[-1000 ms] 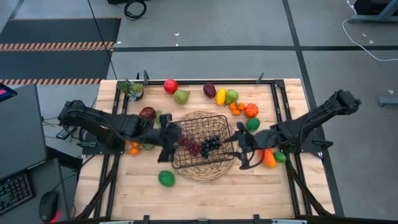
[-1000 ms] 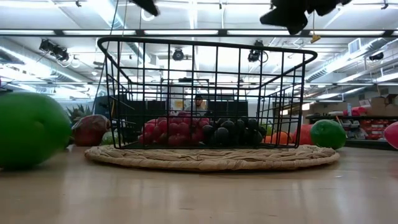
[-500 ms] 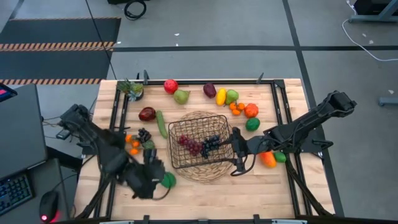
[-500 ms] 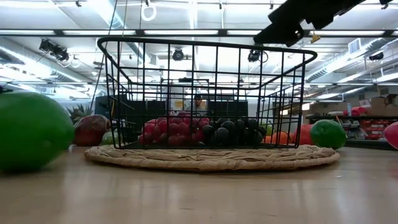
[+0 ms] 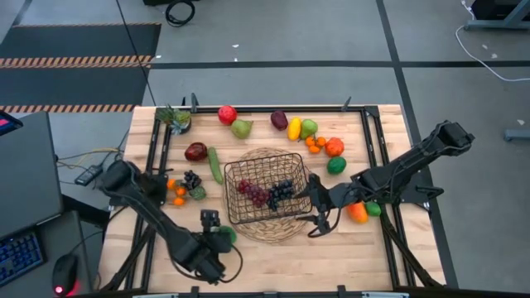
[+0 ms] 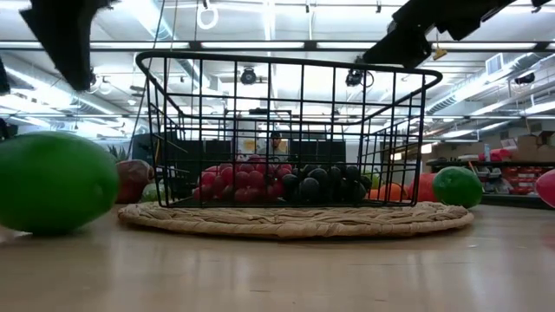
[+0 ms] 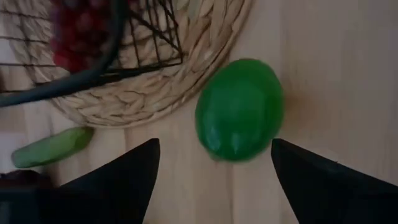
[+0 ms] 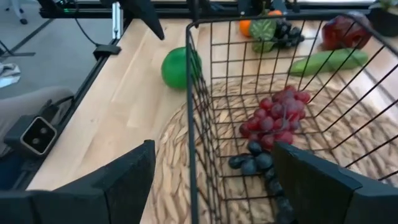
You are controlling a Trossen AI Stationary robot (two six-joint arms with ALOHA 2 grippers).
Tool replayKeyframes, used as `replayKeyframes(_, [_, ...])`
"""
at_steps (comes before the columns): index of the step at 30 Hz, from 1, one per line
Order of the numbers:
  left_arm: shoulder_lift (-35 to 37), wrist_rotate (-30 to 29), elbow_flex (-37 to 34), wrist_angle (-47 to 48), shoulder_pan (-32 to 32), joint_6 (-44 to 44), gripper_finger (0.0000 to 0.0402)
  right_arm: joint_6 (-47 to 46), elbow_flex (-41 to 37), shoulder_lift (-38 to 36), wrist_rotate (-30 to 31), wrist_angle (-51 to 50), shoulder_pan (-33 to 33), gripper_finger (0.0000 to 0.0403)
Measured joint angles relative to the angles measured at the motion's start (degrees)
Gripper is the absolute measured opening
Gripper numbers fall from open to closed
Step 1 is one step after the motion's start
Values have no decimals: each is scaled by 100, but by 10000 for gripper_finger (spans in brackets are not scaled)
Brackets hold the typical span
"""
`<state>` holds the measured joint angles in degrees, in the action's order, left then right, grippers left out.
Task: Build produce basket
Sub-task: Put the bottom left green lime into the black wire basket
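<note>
High view: left claw (image 5: 212, 231) open over green fruit (image 5: 222, 237); right claw (image 5: 316, 209) open beside the basket (image 5: 267, 164).

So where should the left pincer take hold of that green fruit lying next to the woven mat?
Grip the green fruit across its narrower middle, coming straight down from above. It lies on its side on bare wood, clear of the mat, and the open left pincer already hangs over it with fingers either side, so little turning seems needed.

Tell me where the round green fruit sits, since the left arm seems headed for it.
In the high view the green fruit lies on the table's front left, just off the woven mat, with the left gripper open right above it.
</note>
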<state>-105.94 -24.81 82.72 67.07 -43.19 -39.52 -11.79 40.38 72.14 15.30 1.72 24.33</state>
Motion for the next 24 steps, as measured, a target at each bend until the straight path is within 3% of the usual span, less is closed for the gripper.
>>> replayKeyframes(12, [-176,925,-22,-460,243,-141,316,-74,0,-2,3,-32,117,325])
replayKeyframes(24, [-128,1183,-875,-1492,530,141,316,-162,0,-2,3,-200,117,325])
